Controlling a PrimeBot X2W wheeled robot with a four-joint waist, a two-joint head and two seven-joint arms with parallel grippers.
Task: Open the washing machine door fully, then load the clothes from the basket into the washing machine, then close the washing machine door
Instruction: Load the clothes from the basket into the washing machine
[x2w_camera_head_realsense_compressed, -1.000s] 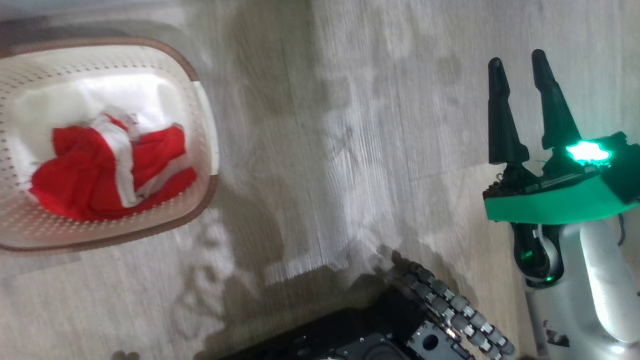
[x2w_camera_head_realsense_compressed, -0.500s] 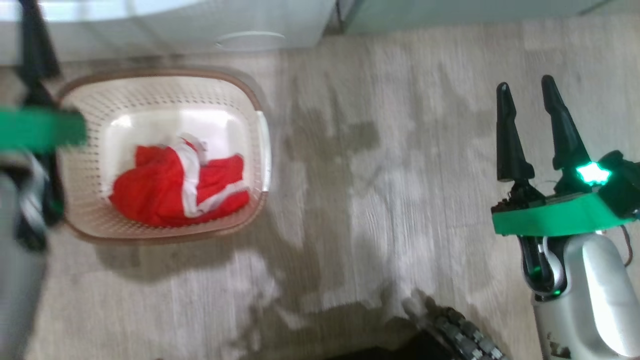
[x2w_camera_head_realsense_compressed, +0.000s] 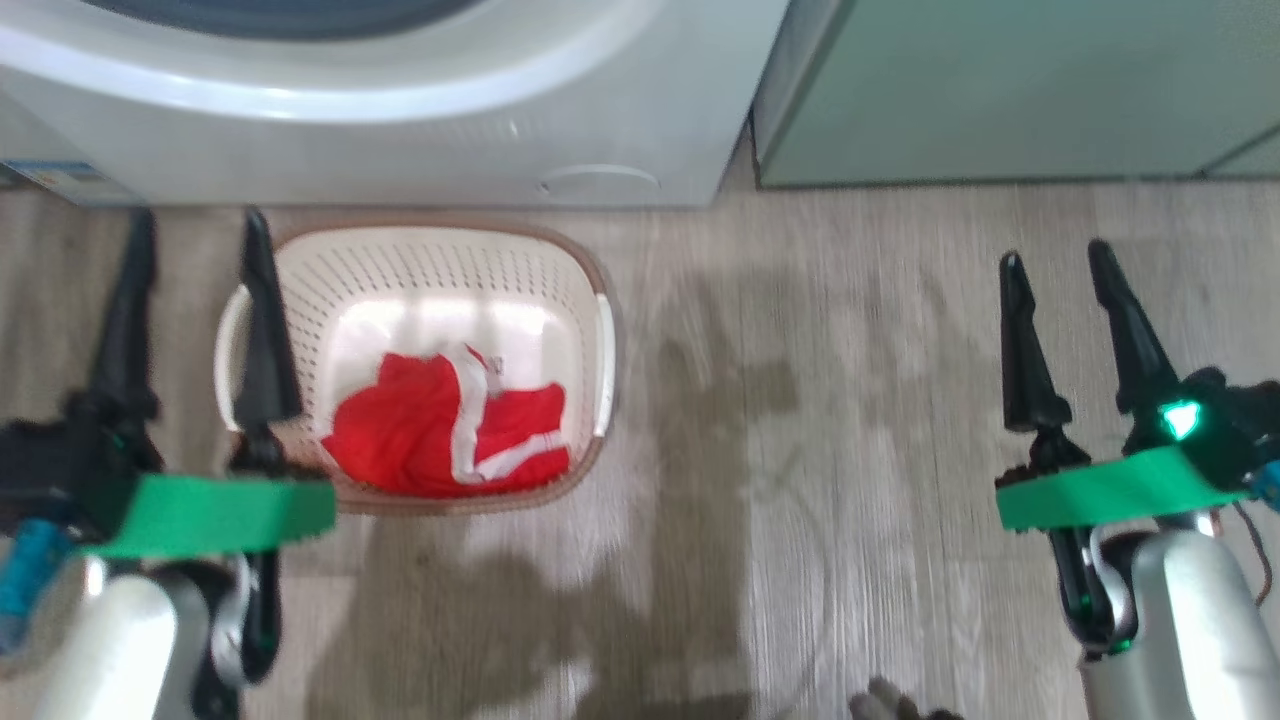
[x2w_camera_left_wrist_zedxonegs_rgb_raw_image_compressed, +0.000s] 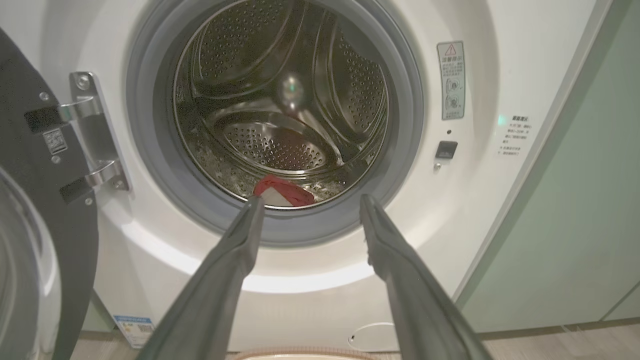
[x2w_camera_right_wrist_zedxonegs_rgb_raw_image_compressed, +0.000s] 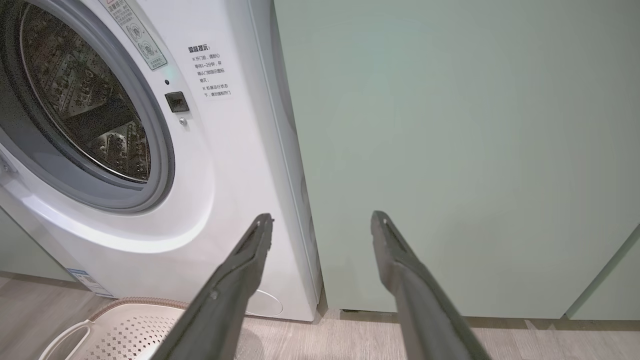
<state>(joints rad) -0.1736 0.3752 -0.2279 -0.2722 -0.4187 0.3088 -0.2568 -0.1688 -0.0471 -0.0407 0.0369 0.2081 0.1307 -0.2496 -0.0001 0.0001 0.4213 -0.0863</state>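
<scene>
Red clothes (x2w_camera_head_realsense_compressed: 445, 440) sat in the basket (x2w_camera_head_realsense_compressed: 440, 262) before the washer (x2w_camera_head_realsense_compressed: 640, 130) for easy loading; left gripper (x2w_camera_head_realsense_compressed: 197, 225) and right gripper (x2w_camera_head_realsense_compressed: 1055, 255) gaped empty.

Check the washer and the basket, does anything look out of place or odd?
One thing: a red and white garment lies right at the front lip of the drum, just behind the grey gasket, where the door might pinch it. More red clothes lie in the basket. Nothing looks spilled or damaged.
</scene>
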